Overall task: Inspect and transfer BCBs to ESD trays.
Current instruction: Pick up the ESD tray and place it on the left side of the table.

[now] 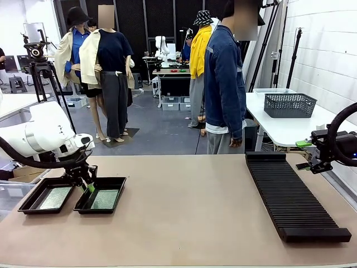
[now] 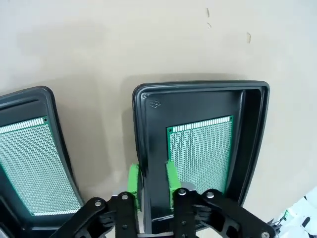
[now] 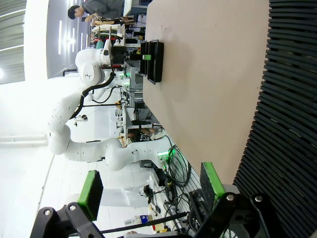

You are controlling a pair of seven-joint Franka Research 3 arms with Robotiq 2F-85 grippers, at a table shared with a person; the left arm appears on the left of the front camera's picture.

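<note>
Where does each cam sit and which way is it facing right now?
Front: fixed between the arms, facing across the table at a person; left arm low at left, right gripper at the right edge.
Left wrist: looks down its green fingers astride the rim of an ESD tray holding a BCB.
Right wrist: rolled sideways, looks along the table past the ribbed rack; own fingers spread.
Shared: front and left wrist both show the two ESD trays.

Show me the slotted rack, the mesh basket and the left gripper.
Slotted rack (image 1: pixel 293 201), front view, middle of its ribbed top.
Mesh basket (image 1: pixel 290 105), front view, its front wall.
Left gripper (image 2: pixel 152 179), left wrist view, between its green pads.
</note>
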